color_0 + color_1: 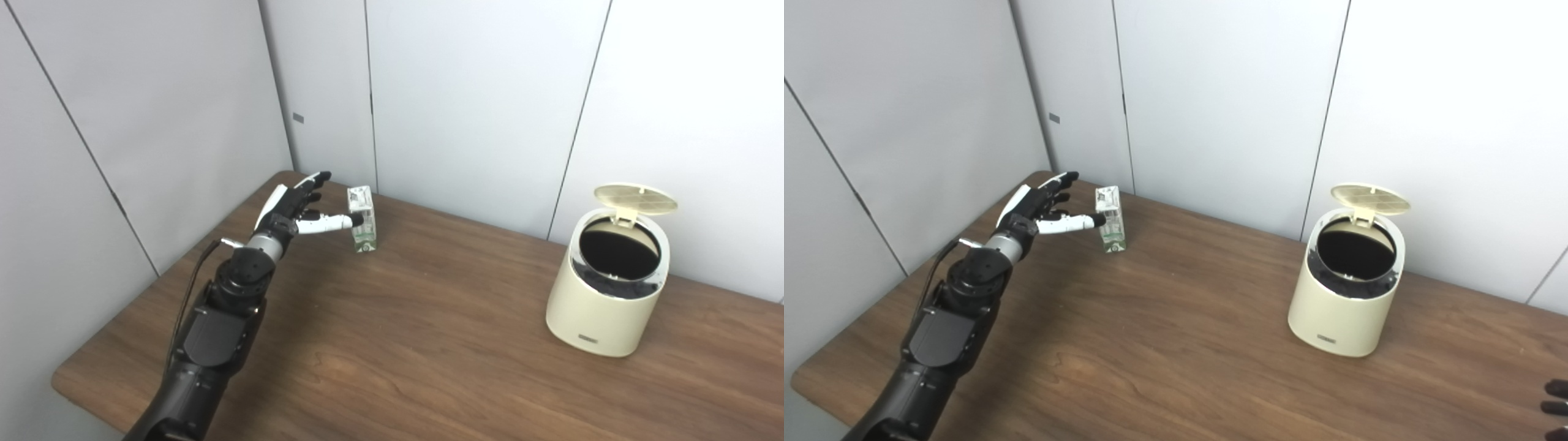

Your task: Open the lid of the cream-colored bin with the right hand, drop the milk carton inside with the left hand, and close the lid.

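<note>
A small green-and-white milk carton [362, 219] stands upright at ten o'clock on the wood-grain table [429, 343], its gabled top printed. The left hand [293, 210] reaches beside it, fingers [315, 179] spread apart, thumb tip in front of the carton. At three o'clock, the rounded, glossy cream-colored bin [603, 300] gapes dark inside, its ribbed round lid [636, 199] raised. The right hand [1556, 410] barely shows; whether it is spread or closed cannot be told.

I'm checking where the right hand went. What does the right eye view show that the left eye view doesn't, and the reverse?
Only the right eye view shows dark fingertips of the right hand at its lower right edge; whether it is open is unclear. The left eye view shows no thing of its own. Both show the open left hand, a fingertip in front of the upright milk carton, and the cream bin with its lid up, on the table.
</note>
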Tool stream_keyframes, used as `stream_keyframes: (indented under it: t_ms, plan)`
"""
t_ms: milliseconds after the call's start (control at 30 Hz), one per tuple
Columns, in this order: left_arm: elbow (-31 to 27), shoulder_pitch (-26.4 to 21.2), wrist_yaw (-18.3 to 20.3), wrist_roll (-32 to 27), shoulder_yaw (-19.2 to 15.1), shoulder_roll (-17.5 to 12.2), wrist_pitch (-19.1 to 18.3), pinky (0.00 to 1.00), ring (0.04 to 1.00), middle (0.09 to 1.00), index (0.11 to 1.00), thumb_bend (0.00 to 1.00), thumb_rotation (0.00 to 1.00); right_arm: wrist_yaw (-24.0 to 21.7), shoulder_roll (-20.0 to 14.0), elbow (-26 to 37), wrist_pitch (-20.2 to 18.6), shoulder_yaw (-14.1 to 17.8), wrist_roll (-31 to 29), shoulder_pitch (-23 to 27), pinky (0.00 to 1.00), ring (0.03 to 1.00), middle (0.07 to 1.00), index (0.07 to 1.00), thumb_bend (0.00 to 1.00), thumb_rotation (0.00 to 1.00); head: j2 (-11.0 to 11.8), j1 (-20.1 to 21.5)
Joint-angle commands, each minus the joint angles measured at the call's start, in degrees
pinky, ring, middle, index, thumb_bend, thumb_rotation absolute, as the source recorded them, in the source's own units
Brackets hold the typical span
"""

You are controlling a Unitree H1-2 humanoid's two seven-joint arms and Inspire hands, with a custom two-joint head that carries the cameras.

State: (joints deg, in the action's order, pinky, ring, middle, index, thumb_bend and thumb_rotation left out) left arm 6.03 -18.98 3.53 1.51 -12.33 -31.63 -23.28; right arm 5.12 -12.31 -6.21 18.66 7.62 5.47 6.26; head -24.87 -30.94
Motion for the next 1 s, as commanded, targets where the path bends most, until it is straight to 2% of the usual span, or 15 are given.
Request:
stream_keyframes:
  t_ms: [0, 167, 333, 500, 600, 700, 867, 967]
  plan:
    - [-0.3, -3.3, 0.3, 2.0, 0.7, -3.2, 0.0, 0.79, 0.905, 0.955, 0.971, 1.0, 0.3, 0.2, 0.7, -0.8, 1.7, -0.2, -0.3, -0.3, 0.35, 0.572, 0.633, 0.593, 0.96, 0.87, 0.0, 0.0]
    - [2.4, -4.9, 0.7, 1.8, 1.1, -3.6, 0.4, 0.74, 0.888, 0.943, 0.954, 1.0, 0.28, 0.1, 0.6, -1.0, 2.2, -0.3, -0.2, -0.3, 0.35, 0.576, 0.64, 0.599, 0.96, 0.87, 0.1, 0.3]
    - [4.2, -5.8, 0.9, 2.4, 1.7, -3.9, 0.5, 0.76, 0.882, 0.93, 0.937, 1.0, 0.3, -0.1, 0.4, -1.1, 2.6, -0.4, -0.3, -0.4, 0.36, 0.581, 0.641, 0.602, 0.96, 0.87, 0.3, 0.7]
    - [6.0, -6.7, 0.7, 2.4, 1.3, -3.4, 0.4, 0.77, 0.889, 0.932, 0.94, 1.0, 0.28, 0.0, 0.7, 0.3, 0.8, -0.3, -0.1, -0.9, 0.35, 0.573, 0.635, 0.597, 0.98, 0.88, 0.4, 0.9]
    - [7.7, -7.3, 1.1, 1.2, 0.6, -2.9, 1.5, 0.76, 0.879, 0.926, 0.946, 1.0, 0.25, 0.0, 0.8, 0.9, 0.4, -0.3, -0.1, -1.2, 0.34, 0.563, 0.628, 0.592, 0.98, 0.87, 0.3, 1.1]
    - [8.7, -7.4, 1.9, 1.7, 1.4, -3.3, 3.0, 0.74, 0.874, 0.926, 0.954, 1.0, 0.26, 0.0, 0.9, 1.6, 0.0, -0.4, 0.2, -1.5, 0.34, 0.565, 0.629, 0.593, 0.98, 0.88, 0.2, 1.4]
    - [8.8, -7.5, 1.9, 3.1, 2.8, -3.5, 3.8, 0.83, 0.912, 0.939, 0.962, 1.0, 0.31, 0.5, 1.2, 2.3, -0.7, -0.3, 0.9, -1.8, 0.33, 0.558, 0.625, 0.589, 0.99, 0.89, 0.3, 1.9]
    - [8.3, -7.6, 1.7, 4.3, 3.8, -3.4, 3.6, 0.83, 0.913, 0.936, 0.957, 1.0, 0.33, 0.4, 1.1, 2.4, -0.6, -0.3, 1.1, -2.0, 0.33, 0.556, 0.626, 0.59, 0.99, 0.89, 0.1, 2.0]
